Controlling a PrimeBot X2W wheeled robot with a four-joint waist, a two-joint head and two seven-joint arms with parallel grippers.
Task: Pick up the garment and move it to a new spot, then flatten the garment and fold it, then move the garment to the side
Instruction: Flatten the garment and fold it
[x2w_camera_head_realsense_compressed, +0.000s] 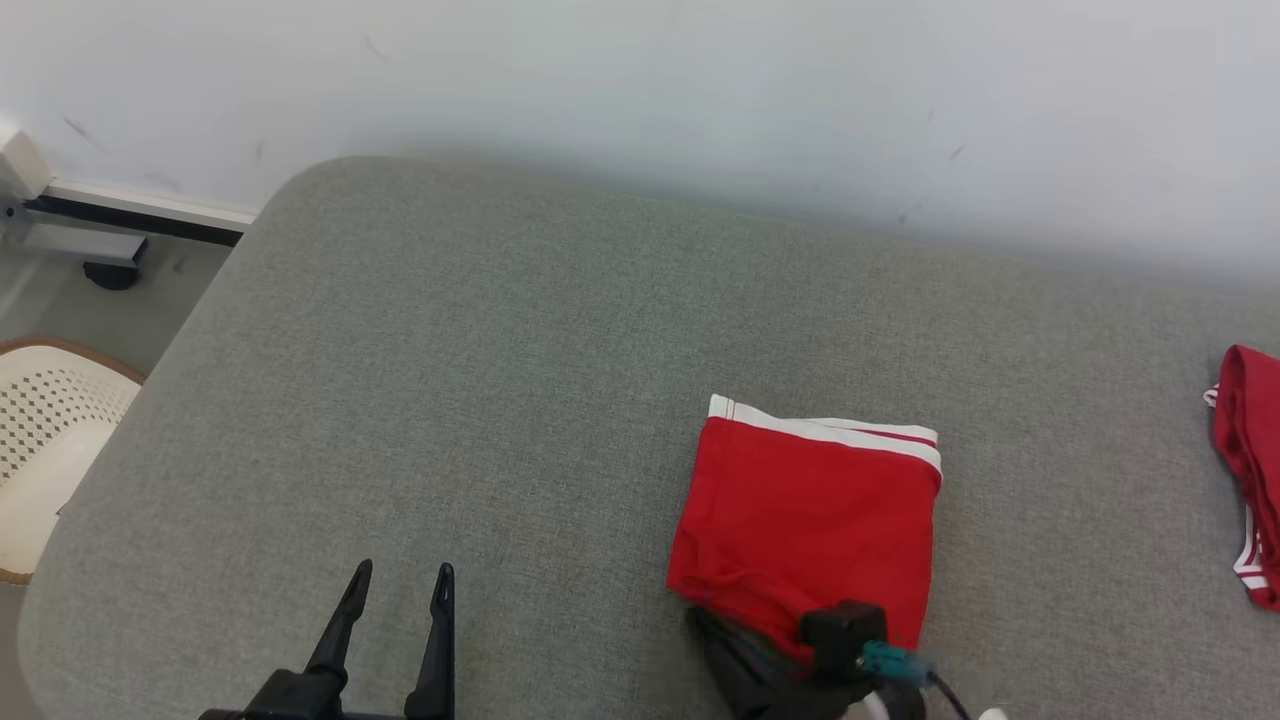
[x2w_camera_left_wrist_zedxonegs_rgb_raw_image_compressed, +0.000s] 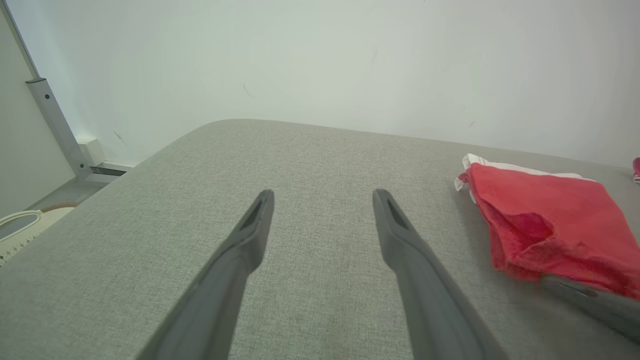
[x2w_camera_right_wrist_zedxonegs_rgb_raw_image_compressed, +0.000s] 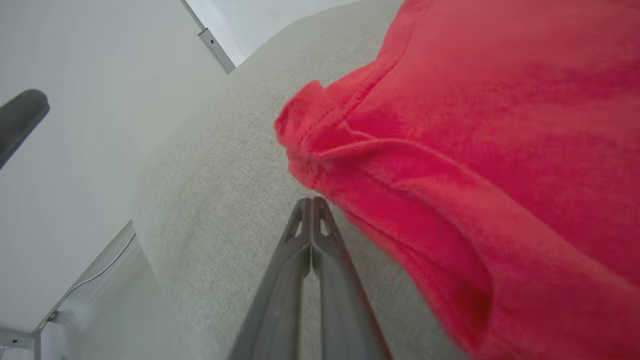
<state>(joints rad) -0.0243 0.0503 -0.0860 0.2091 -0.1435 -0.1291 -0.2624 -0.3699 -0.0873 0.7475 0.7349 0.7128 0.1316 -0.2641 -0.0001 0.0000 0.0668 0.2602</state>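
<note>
Right end effector (x2w_camera_right_wrist_zedxonegs_rgb_raw_image_compressed: 311, 200) (tips together) beside red garment (x2w_camera_right_wrist_zedxonegs_rgb_raw_image_compressed: 475, 125)

1. grey fabric-covered surface (x2w_camera_head_realsense_compressed: 500, 350), far left corner rounded.
2. folded red garment (x2w_camera_head_realsense_compressed: 810, 520), white-striped band, lies flat close to the near edge.
3. another red garment (x2w_camera_head_realsense_compressed: 1250, 450) lies well apart, further right.

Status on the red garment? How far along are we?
Done: the red garment lies folded in a compact rectangle on the grey table. In hand: the right gripper, jaws shut, has its tips at the fold's near edge; no cloth visibly pinched. The left gripper hovers with jaws open over bare table. Left: moving the garment aside.
</note>
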